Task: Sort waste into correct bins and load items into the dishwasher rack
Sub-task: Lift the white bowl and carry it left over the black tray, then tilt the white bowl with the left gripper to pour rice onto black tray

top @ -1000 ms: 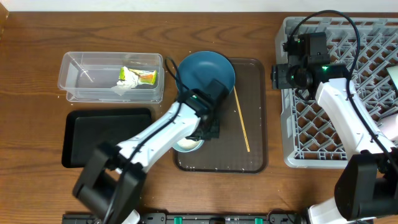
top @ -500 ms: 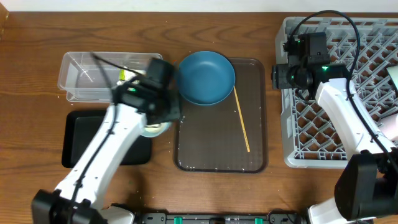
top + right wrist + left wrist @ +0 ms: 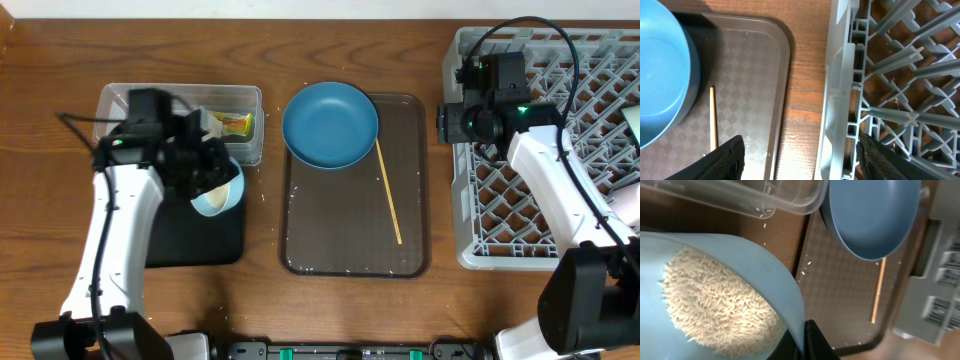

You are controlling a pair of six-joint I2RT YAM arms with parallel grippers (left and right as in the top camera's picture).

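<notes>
My left gripper (image 3: 210, 172) is shut on the rim of the mint-green bowl (image 3: 220, 192) and holds it over the right end of the black tray (image 3: 130, 225), just in front of the clear tub (image 3: 150, 125). In the left wrist view the bowl (image 3: 765, 275) holds a heap of white rice grains (image 3: 710, 305), and my fingers (image 3: 807, 340) pinch its rim. The yellow-green wrapper with tissue (image 3: 228, 123) lies in the tub. The dark-blue bowl (image 3: 330, 125) and wooden stick (image 3: 388, 192) rest on the brown tray (image 3: 350, 250). My right gripper (image 3: 805, 165) is open and empty above the left edge of the rack (image 3: 560, 150).
A few loose grains lie on the brown tray (image 3: 840, 295) and the wood next to the tub (image 3: 765, 195). White items (image 3: 628, 120) show at the rack's right edge. The right wrist view shows the rack wall (image 3: 840, 100), the tray corner (image 3: 777, 75) and the stick (image 3: 713, 117).
My left arm has carried the mint-green bowl with rice left, off the brown tray, to above the black tray. The right arm has not moved.
</notes>
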